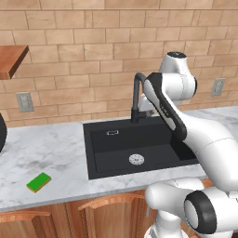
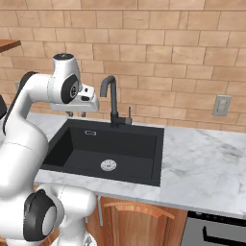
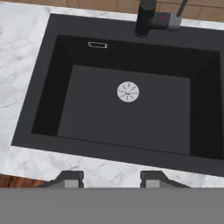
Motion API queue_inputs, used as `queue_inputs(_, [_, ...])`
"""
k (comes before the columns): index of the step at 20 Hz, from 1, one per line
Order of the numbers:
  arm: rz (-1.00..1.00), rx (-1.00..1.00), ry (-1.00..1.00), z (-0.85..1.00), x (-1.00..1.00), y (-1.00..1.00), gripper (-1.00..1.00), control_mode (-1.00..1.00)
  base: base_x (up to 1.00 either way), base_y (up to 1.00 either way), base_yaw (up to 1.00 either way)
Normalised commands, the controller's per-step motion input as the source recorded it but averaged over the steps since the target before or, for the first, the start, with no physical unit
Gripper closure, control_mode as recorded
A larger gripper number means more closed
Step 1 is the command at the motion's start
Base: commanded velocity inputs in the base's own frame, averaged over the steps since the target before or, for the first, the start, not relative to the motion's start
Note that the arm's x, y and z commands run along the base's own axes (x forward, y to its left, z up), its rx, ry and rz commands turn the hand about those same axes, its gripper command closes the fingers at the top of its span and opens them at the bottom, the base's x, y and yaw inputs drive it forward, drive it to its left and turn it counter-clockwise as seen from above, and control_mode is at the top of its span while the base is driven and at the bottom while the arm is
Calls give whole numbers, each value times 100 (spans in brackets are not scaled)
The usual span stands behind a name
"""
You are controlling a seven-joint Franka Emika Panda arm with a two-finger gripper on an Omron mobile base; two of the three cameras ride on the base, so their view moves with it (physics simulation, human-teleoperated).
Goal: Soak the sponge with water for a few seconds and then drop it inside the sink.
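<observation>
The green-topped sponge (image 1: 39,182) with its yellow underside lies flat on the marble counter, left of the sink (image 1: 111,146) and near the front edge. The black basin has a round silver drain (image 1: 136,159) and a tall black gooseneck tap (image 1: 138,93) at its back rim. My gripper (image 2: 76,114) hangs above the sink's front edge, near the middle, far from the sponge. In the hand view it (image 3: 111,179) looks straight down into the sink (image 3: 87,113), its fingers apart with nothing between them. The water is out of view.
Marble counter (image 2: 202,168) runs along both sides of the basin. Wall outlets (image 1: 24,101) (image 2: 222,104) sit on the brick wall. A wooden shelf (image 1: 11,58) juts out at upper left, and a dark rounded object (image 1: 1,132) shows at the left edge.
</observation>
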Motion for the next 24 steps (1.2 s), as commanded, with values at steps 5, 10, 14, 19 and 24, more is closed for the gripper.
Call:
queue_inputs(5, [0, 0, 0, 0, 0, 5, -100, -100, 0, 0, 0])
queue_inputs(10, [0, 0, 0, 0, 0, 6, -100, -100, 0, 0, 0])
queue_inputs(14, [0, 0, 0, 0, -2, 0, -100, -100, 0, 0, 0])
queue_inputs(19, [0, 0, 0, 0, -1, 0, -100, -100, 0, 0, 0])
queue_inputs(24, [0, 0, -4, 0, 0, -9, -100, -100, 0, 0, 0])
